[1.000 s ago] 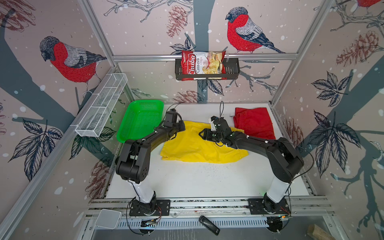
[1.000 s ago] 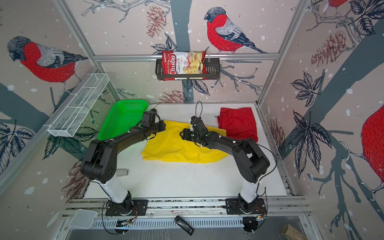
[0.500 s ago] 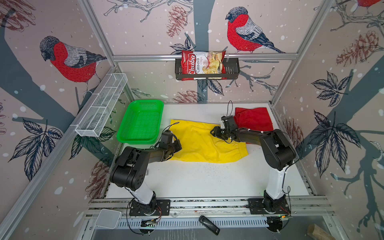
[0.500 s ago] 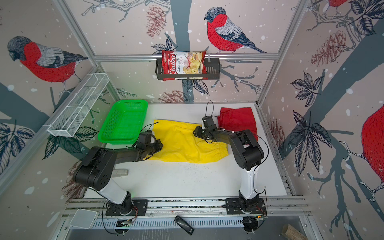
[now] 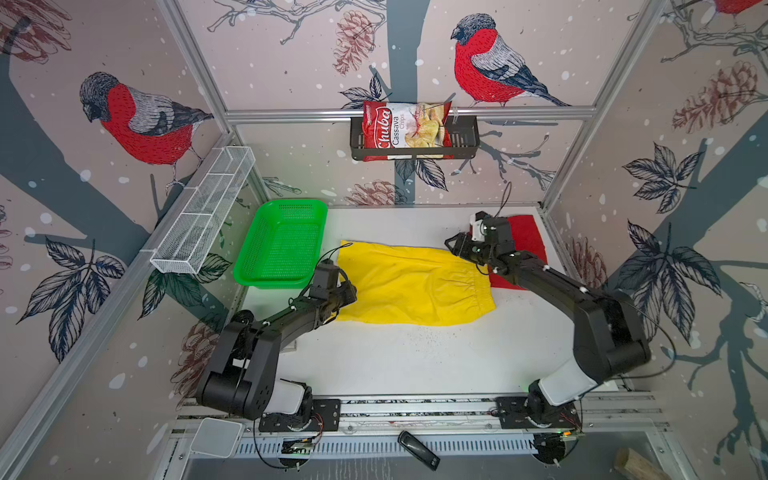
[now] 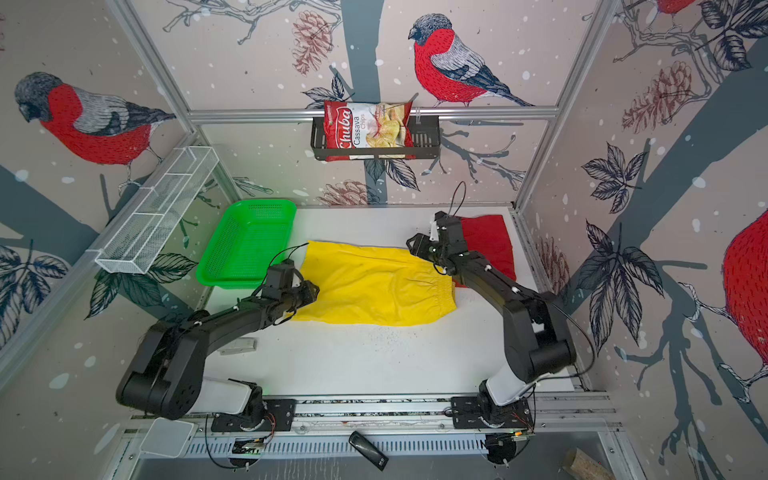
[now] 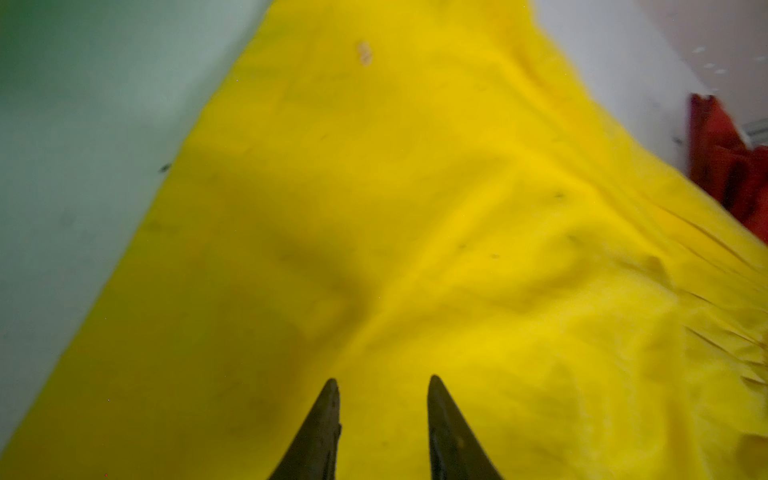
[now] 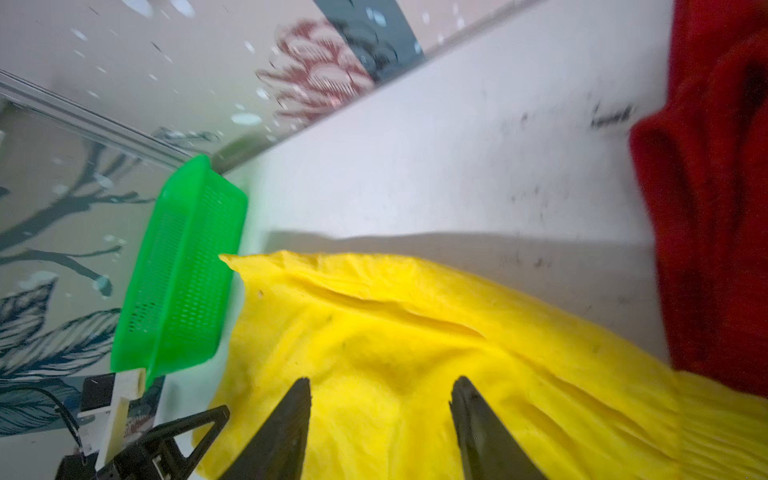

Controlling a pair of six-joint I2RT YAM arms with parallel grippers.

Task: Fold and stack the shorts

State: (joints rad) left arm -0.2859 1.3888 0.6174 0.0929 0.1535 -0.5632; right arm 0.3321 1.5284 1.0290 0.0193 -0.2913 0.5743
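White tabletop (image 5: 415,365) inside a bird-patterned enclosure, with two pairs of shorts lying on it and both grippers low over the yellow pair.

Spread flat across the middle in both top views, the bright yellow cloth shorts (image 5: 415,286) lie with their gathered waistband towards the right. That end touches the plain red cloth shorts (image 5: 530,235), which sit folded at the far right corner and are partly hidden by the right arm. Just beside the yellow pair's left end stands the green plastic mesh basket (image 5: 249,257). The left gripper (image 7: 382,380) is at that left end, its jaws parted a little over the cloth and gripping nothing. The right gripper (image 8: 380,380) hangs over the far waistband corner, its jaws wider apart and also empty.
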